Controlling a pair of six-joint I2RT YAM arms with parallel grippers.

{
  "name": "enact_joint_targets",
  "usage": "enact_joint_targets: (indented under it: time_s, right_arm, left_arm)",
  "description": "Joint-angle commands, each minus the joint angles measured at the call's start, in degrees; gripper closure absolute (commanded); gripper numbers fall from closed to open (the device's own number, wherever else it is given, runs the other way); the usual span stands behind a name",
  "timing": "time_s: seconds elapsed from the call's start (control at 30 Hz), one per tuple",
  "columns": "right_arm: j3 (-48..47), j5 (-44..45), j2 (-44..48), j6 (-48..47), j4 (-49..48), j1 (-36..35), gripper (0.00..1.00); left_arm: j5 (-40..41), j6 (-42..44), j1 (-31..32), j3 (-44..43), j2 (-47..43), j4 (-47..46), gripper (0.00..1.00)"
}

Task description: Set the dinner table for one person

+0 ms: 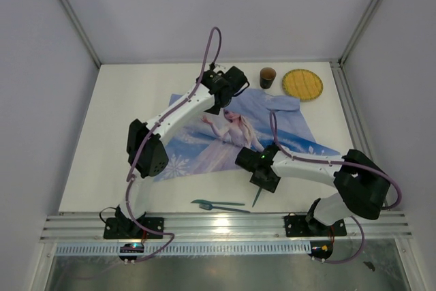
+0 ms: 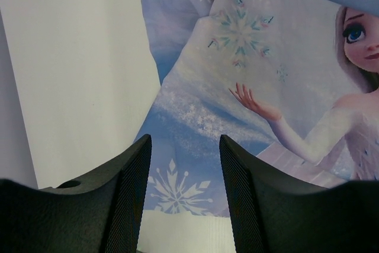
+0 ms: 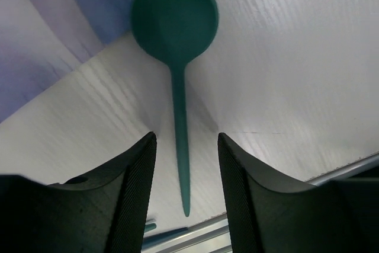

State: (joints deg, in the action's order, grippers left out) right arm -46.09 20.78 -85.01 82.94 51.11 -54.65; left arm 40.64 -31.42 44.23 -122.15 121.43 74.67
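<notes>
Straddling the green spoon (image 3: 176,22) — the right gripper (image 3: 185,141) is hanging directly over it.
Jaws are standing apart — the handle is lying lengthwise between them, untouched.

The white worktop (image 1: 122,100) carries a blue printed cloth (image 1: 204,148), a brown cup (image 1: 268,77) and a yellow round plate (image 1: 302,84) behind it, a green fork (image 1: 218,204) and a spoon (image 3: 175,16) before it.

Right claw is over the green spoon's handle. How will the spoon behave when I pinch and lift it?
The green spoon looks like thin plastic: probably light and stiff. Its slim handle lies flat on the table, so it may skid or slip from the right claw. The wide bowl end likely outweighs the handle, so it may tilt bowl-down.
</notes>
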Motion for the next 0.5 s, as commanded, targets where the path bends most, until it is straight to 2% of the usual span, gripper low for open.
enact_joint_targets:
  time_s: [0.0,0.1,0.2,0.3,0.33,0.47]
  right_arm:
    - [3.19,1.2,4.32,2.32,-0.75,-0.19,0.53]
    - [4.95,0.85,5.29,2.76,-1.01,-0.28,0.55]
    - [6.01,0.76,5.91,2.76,-2.07,-0.28,0.66]
    - [6.1,0.58,5.3,2.32,-2.86,-0.28,0.92]
    - [5.92,0.58,5.03,2.14,-2.95,-0.28,0.97]
    - [4.87,0.58,3.98,0.74,-3.04,-0.28,0.97]
  left_arm:
    - [1.63,0.57,-0.11,-1.86,-2.51,-0.85,0.48]
    - [2.16,0.92,-0.11,-2.83,-1.98,-0.5,0.48]
    - [2.25,1.18,-0.11,-3.62,-1.63,-0.32,0.47]
    - [2.07,1.27,-0.11,-5.2,-1.19,0.21,0.48]
    - [2.07,1.27,-0.11,-5.82,-1.1,0.38,0.47]
    - [2.07,1.36,-0.11,-6.44,-0.84,0.47,0.47]
